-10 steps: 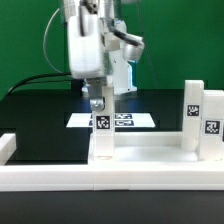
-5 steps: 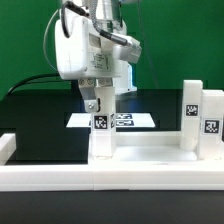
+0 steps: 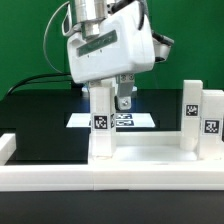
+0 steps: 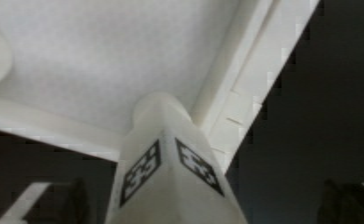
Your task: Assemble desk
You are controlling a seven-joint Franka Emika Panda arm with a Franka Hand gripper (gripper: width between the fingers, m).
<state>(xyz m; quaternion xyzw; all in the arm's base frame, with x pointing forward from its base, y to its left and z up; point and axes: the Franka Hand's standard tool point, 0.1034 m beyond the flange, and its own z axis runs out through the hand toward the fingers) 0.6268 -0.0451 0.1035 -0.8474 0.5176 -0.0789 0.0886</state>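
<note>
A white leg post [image 3: 101, 130] with a square tag stands upright on the white desk tabletop panel [image 3: 150, 150]. My gripper [image 3: 106, 102] hangs over the post's upper end, open, with one dark finger [image 3: 124, 101] showing on the exterior view's right of the post. In the wrist view the tagged post [image 4: 170, 160] rises between the two dark fingers [image 4: 26, 204], which stand apart from it at either side, and the rimmed panel [image 4: 108, 60] lies beyond. Two more tagged leg posts [image 3: 192, 113] [image 3: 212, 127] stand at the panel's right end.
The marker board [image 3: 137, 120] lies on the black table behind the post. A long white barrier wall [image 3: 110, 178] runs along the front, with a raised end [image 3: 7, 146] at the exterior view's left. A green backdrop closes the back.
The jaws have spread from a grip on the leg post to wide open, letting it go. The hand has turned about the post; the post stays upright in place.
</note>
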